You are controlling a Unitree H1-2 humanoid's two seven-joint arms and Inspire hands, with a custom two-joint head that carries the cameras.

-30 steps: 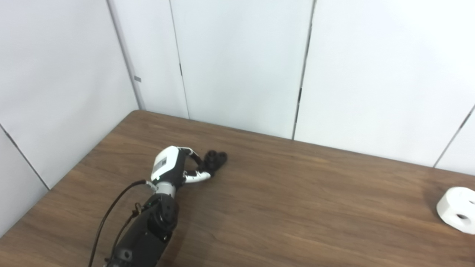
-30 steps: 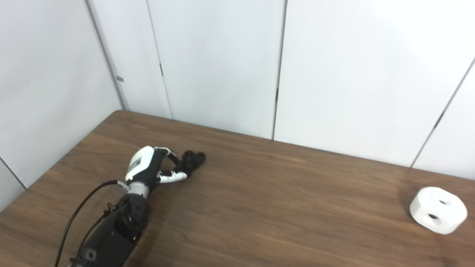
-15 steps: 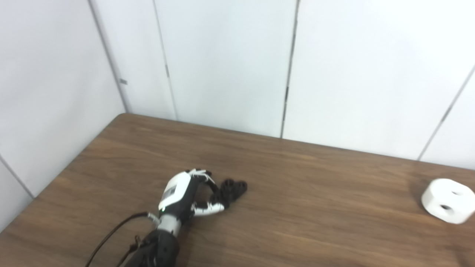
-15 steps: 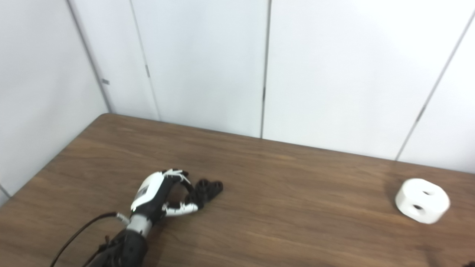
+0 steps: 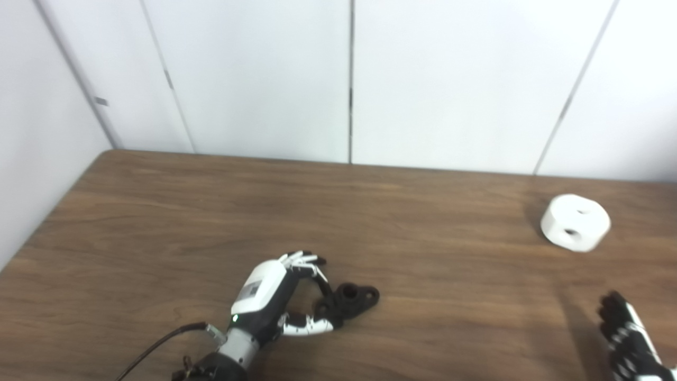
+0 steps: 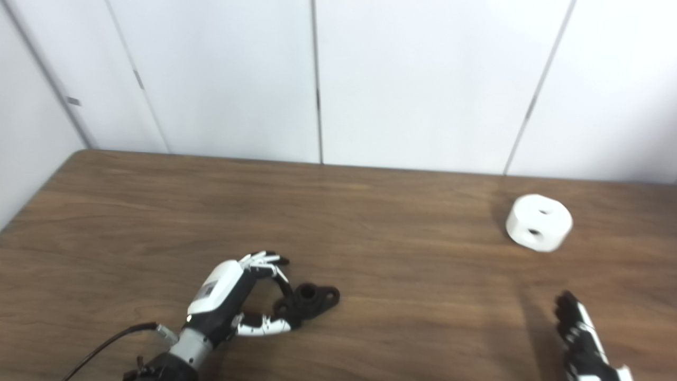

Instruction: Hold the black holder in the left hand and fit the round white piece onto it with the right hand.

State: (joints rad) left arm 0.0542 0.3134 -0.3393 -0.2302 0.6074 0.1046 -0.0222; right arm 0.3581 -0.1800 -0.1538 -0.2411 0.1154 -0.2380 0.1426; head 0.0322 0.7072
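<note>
The black holder [image 5: 349,299] lies on the wooden table [image 5: 423,317], well to the left of the round white piece [image 5: 575,222], which sits alone near the table's far right edge. The left hand [image 5: 280,296] curls around the holder's near end, fingers arched over it and thumb reaching in below, pinching it; whether it is lifted off the wood I cannot tell, and it looks low, at or just above the surface. So the first step, taking hold of the holder, seems done or nearly so. The rest is undone: the white piece is untouched, and the fitting has not begun.

The right hand [image 5: 627,338] shows at the bottom right corner, nearer than the white piece and apart from it, fingers pointing up toward it; I cannot tell how far they are spread.

Against the earlier pictures, the whole view has swung right and tilted down, so the camera has moved. The right hand is newly in sight. The left hand's grip on the holder looks the same.
</note>
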